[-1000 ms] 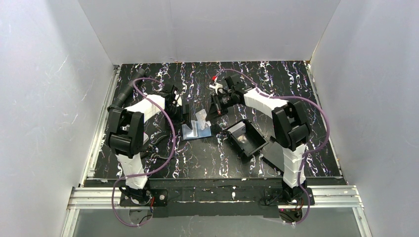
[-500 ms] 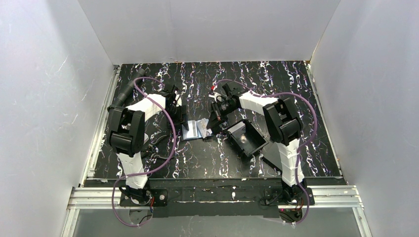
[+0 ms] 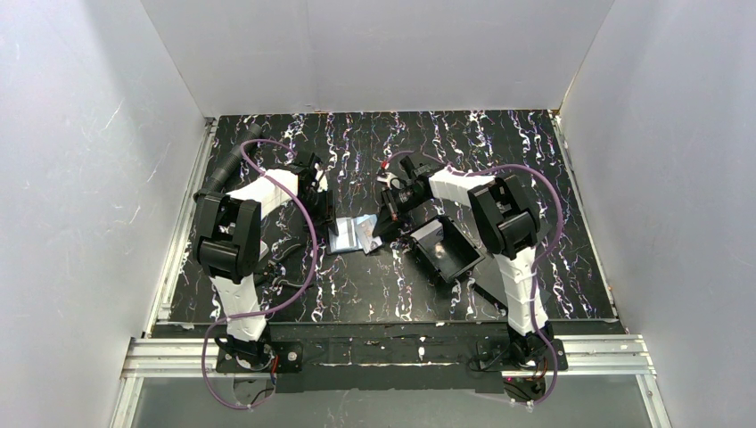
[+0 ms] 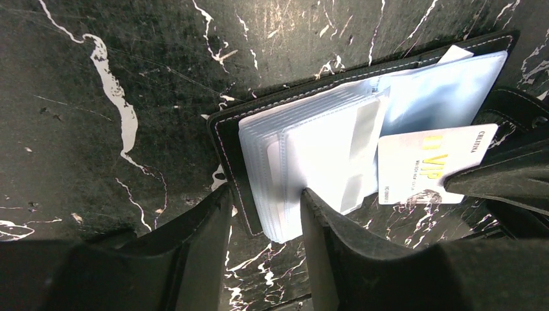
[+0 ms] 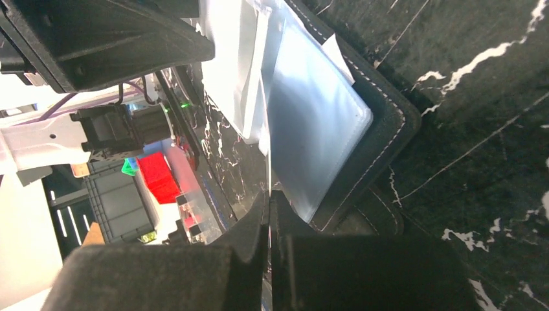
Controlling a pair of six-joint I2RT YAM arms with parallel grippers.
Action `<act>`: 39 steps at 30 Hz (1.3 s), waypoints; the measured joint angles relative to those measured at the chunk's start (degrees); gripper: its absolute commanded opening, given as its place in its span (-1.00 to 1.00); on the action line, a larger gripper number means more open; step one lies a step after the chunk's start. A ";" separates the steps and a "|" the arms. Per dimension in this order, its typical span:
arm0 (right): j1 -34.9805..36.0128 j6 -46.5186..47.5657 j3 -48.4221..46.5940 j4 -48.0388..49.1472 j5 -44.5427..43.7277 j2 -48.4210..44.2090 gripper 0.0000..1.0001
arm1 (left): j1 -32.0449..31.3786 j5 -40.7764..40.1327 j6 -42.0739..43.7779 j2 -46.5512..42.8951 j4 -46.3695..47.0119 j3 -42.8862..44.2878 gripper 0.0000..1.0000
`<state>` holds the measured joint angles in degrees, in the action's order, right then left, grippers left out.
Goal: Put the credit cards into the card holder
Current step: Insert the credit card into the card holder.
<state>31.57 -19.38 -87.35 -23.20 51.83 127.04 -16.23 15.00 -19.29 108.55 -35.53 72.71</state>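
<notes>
**Item 1, holder** (image 4: pixel 228 139): black fold-over wallet with pale stitching. It lies open and flat on the table (image 3: pixel 499 160), mid-table between the 2 arms. Its pale blue-grey inside faces up under a fanned stack of clear sleeves (image 4: pixel 324 149).

**Item 2, card** (image 4: pixel 421 168): 1 white card with yellow "VIP" lettering. It sits at the sleeves' open side, with its near edge overlapping the stack. How far it sits inside a sleeve cannot be told.

**Item 3, left gripper** (image 4: pixel 264 207): jaws part-spread over the holder's end. 1 finger is outside the black cover and the other is on the sleeves. Whether they press on anything cannot be told.

**Item 4, right gripper** (image 5: pixel 268 201): jaws pressed together on the card's far end. From the wrist view the card is seen edge-on between them.

**Item 5, tray** (image 3: pixel 455 260): black and rimmed, just right of the holder and apart from it.

**Item 6, slab** (image 3: pixel 493 283): flat and black, beside the tray's near right corner.
</notes>
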 measured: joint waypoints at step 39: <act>0.33 -5.70 5.73 6.80 0.92 -2.08 -0.97 | 0.15 0.33 0.22 0.00 -0.42 0.22 -0.33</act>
<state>31.90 -25.08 -81.62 -16.40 52.75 124.97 -16.08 15.33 -19.07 108.55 -35.94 72.93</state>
